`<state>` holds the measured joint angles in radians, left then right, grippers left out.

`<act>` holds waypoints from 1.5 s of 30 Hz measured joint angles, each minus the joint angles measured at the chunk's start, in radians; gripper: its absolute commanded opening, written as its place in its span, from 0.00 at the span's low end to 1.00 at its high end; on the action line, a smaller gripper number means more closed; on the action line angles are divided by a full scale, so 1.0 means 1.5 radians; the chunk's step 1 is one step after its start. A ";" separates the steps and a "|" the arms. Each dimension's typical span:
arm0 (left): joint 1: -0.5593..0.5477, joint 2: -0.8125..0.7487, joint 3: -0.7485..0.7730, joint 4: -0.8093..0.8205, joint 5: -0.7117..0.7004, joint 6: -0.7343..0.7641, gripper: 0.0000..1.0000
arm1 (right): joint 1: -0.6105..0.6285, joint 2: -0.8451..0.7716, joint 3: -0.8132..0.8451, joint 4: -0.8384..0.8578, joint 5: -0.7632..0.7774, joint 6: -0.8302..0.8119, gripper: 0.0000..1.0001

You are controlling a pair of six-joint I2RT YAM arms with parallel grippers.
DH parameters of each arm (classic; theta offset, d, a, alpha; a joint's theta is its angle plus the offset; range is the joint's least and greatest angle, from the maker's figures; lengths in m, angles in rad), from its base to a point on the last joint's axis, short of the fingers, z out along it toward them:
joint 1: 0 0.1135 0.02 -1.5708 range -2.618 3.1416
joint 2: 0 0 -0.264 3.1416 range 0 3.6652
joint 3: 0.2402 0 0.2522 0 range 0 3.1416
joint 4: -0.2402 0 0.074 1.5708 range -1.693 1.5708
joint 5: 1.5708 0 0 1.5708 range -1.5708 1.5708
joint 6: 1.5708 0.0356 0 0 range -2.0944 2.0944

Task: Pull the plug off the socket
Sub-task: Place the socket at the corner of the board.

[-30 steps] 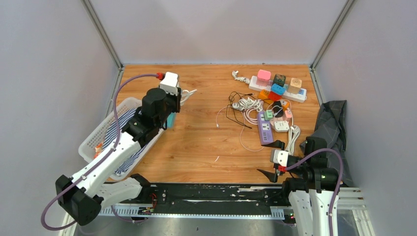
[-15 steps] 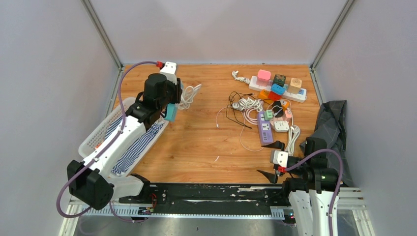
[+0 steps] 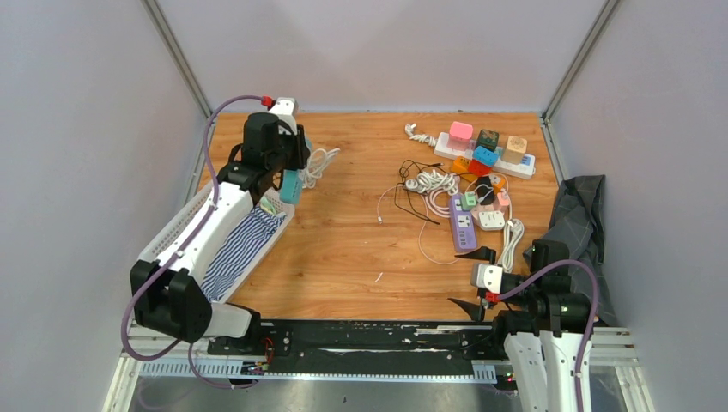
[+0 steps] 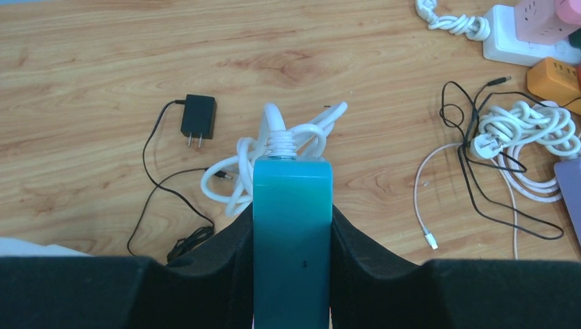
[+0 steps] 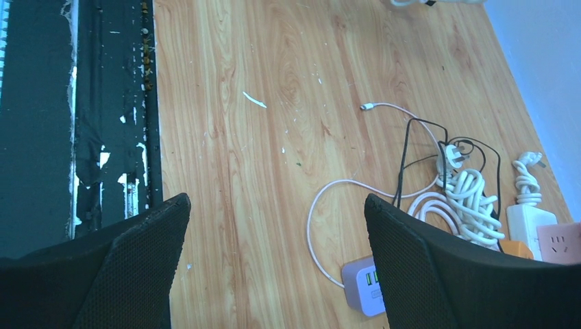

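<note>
— What's around you?
— A wooden table [image 3: 360,249], with grey walls [image 3: 378,51] closing it in.
— And your grippers?
— My left gripper [image 4: 292,216] is pinching one teal corded block [image 4: 291,192] beside one basket [image 3: 167,239]. My right gripper [image 5: 277,205] is hanging spread wide, empty. Two socket strips, white [image 3: 445,145] and purple [image 3: 464,230], are lying far right.

No writing, number, brand or sign can be read anywhere in these views. The teal block [image 4: 292,233] carries only a small dark speck, too small to tell as a mark. The face of the purple power strip [image 3: 464,230] is too small and blurred for any print to show.
</note>
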<state>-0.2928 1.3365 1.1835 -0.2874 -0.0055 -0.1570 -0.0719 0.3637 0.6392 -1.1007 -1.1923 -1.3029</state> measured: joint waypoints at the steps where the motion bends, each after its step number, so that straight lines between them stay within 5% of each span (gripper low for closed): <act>1: 0.006 0.007 0.005 0.001 0.005 0.000 0.00 | 0.004 0.001 0.000 0.000 0.000 0.001 0.98; 10: 0.069 0.119 0.077 0.014 0.071 -0.017 0.00 | 0.019 0.006 0.000 0.001 0.003 0.005 0.98; 20: 0.112 0.354 0.286 0.022 0.091 -0.076 0.00 | 0.019 0.006 0.000 0.006 0.009 0.016 0.98; 29: 0.145 0.482 0.329 0.078 0.112 -0.121 0.07 | 0.019 0.011 -0.002 0.011 0.010 0.019 0.98; 39: 0.159 0.538 0.338 0.156 0.129 -0.134 0.21 | 0.019 0.029 -0.007 0.024 0.020 0.031 0.98; 45: 0.164 0.566 0.377 0.145 0.099 -0.148 0.51 | 0.014 0.032 -0.007 0.025 0.023 0.034 0.98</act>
<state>-0.0471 2.1860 1.7496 -0.0692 0.1436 -0.3786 -0.0513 0.4118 0.6292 -1.0634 -1.1584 -1.2526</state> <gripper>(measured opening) 0.379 0.980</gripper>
